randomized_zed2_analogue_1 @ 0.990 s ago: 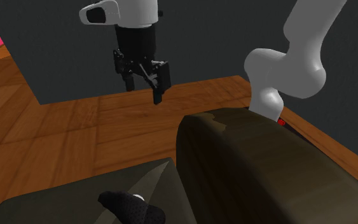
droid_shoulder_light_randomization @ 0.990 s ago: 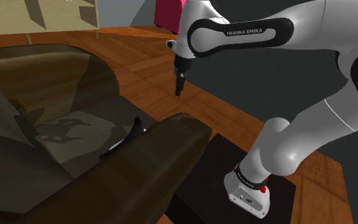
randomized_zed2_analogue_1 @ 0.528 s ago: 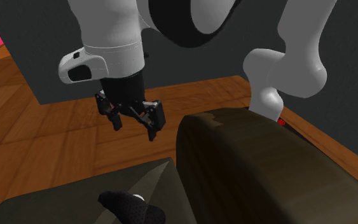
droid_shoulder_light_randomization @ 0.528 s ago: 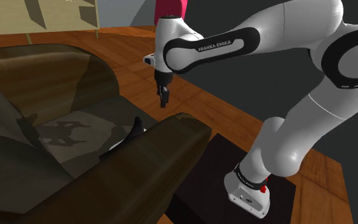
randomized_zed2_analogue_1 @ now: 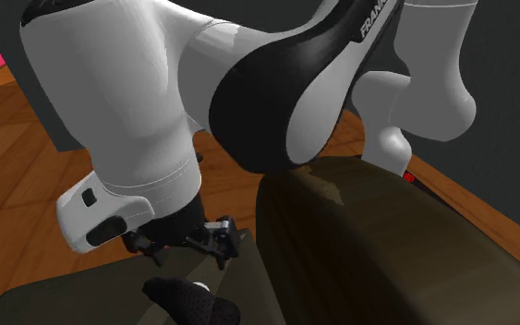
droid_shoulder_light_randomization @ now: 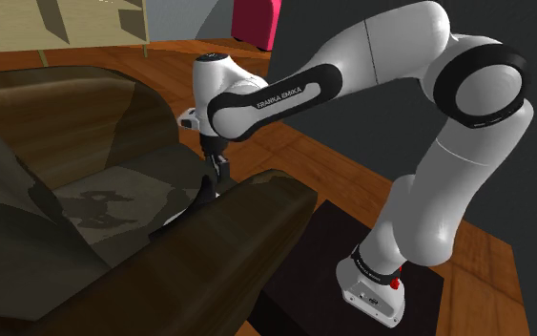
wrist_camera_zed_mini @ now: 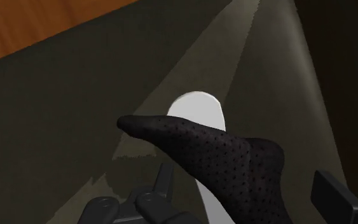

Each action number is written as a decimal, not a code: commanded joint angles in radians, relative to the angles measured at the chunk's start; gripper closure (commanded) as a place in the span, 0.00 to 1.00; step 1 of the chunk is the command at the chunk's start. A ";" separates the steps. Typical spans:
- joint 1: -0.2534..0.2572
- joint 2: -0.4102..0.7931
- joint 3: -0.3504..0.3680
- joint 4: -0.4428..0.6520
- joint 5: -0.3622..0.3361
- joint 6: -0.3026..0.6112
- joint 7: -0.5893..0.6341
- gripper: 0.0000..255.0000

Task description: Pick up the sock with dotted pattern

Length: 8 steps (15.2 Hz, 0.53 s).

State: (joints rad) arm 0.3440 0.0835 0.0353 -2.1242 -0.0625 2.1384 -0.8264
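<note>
Claw [wrist_camera_zed_mini: 250, 189], fingers apart, over the dotted black sock [wrist_camera_zed_mini: 217, 151]; it should descend squarely onto the raised fold before closing.

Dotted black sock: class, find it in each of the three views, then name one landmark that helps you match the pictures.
Shoulder view: the dotted black sock lies left of centre on the armchair seat, against the armrest.
Second exterior view: at the bottom edge, left of centre.
Wrist view: it lies across the white object.
Shared landmark: that white object under the sock.
</note>
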 commanded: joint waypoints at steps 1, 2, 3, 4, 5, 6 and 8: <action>0.018 0.046 0.019 0.013 -0.007 0.021 -0.035 0.00; 0.026 0.071 0.028 0.023 -0.011 0.030 -0.051 0.00; 0.035 0.095 0.038 0.032 -0.017 0.039 -0.068 0.00; 0.043 0.119 0.047 0.042 -0.022 0.048 -0.083 0.00; 0.052 0.143 0.056 0.051 -0.029 0.057 -0.099 0.00; 0.060 0.166 0.065 0.060 -0.035 0.066 -0.114 0.00; 0.069 0.198 0.074 0.065 -0.044 0.086 -0.127 0.00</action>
State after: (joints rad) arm 0.4077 0.2640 0.1041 -2.0630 -0.1023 2.2135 -0.9474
